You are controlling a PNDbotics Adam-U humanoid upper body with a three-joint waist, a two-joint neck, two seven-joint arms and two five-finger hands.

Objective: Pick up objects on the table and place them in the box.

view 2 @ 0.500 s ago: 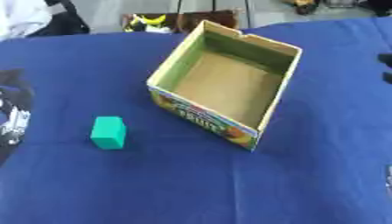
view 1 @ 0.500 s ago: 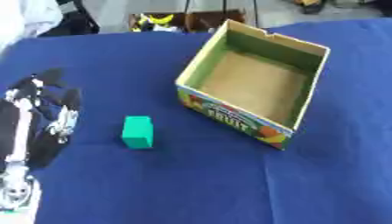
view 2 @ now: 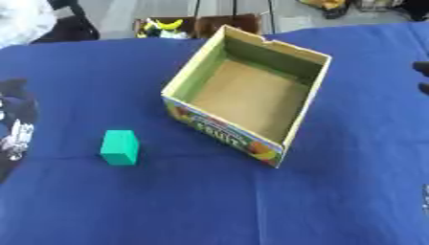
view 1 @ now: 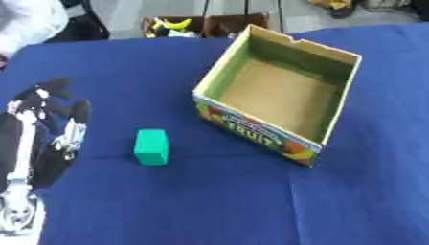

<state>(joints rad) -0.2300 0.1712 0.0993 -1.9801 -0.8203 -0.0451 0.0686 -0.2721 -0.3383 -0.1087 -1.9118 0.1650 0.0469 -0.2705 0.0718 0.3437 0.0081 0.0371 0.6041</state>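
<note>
A plain green block (view 1: 152,147) lies beside the left hand (view 1: 52,125), its fingers relaxed and spread.

A small green block (view 1: 152,147) lies flat on the blue-covered counter (view 1: 218,206), to the left of the box (view 1: 279,95) and a little nearer than its front corner, well apart from it. The box is open-topped cardboard, turned askew, its floor bare brown, with a colourful fruit print along its near wall.
</note>
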